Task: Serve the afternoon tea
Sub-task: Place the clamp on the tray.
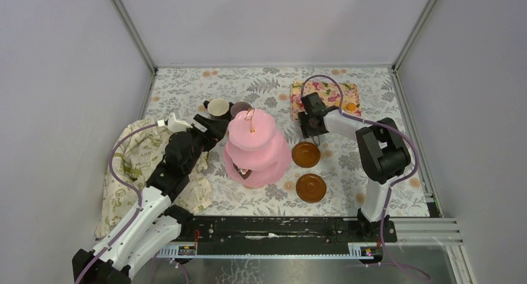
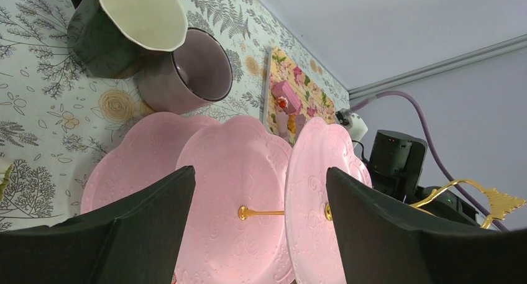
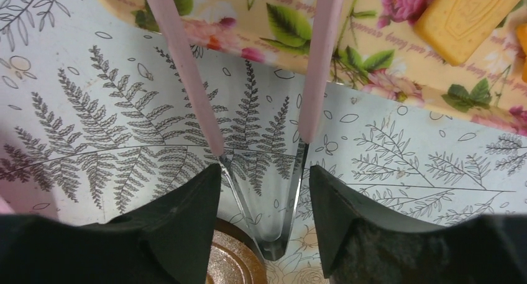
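The pink three-tier cake stand with its gold loop handle stands mid-table, and a dark sweet lies on its bottom tier. Two dark mugs stand behind it, and two brown saucers lie to its right. My left gripper is open just left of the stand, its jaws wide apart and facing the tiers. My right gripper hangs between the upper saucer and the floral tray, open, with metal pink-tipped tongs between its fingers; the left finger touches them and the right one stands off.
The floral tray at the back right holds a yellow biscuit and an orange sweet. A beige leaf-print cloth lies under my left arm. Grey walls close in the table on three sides.
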Controlling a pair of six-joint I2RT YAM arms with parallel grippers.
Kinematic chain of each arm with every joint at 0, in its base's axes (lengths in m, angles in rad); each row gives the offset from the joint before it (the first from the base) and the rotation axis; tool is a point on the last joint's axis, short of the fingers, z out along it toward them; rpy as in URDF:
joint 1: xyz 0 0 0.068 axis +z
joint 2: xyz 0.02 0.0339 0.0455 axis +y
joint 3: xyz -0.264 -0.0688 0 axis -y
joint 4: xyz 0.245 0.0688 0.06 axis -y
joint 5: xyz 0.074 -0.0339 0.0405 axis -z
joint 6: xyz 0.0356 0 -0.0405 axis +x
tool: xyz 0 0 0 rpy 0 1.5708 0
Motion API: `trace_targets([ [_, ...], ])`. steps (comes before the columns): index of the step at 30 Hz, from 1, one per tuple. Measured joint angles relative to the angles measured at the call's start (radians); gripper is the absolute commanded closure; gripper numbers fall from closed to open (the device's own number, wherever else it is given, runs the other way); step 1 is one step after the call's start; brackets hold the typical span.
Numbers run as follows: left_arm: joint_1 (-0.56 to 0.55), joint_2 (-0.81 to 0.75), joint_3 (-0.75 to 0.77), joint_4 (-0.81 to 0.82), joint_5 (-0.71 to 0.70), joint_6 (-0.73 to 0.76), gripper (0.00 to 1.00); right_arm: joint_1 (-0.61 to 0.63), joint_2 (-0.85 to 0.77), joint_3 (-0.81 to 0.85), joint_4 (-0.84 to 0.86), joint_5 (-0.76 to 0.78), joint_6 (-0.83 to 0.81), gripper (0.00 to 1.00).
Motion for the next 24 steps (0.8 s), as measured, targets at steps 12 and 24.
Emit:
trace_targets([
  [12,0.0,0.0,0.0,0.0,0.0,0.0,0.16,0.0,-0.106,-0.175,0.164,-0.049,0.071,0.18],
  [24,0.0,0.006,0.0,0.0,-0.031,0.006,0.15,0.0,-0.323,-0.295,0.371,0.056,0.189,0.09],
])
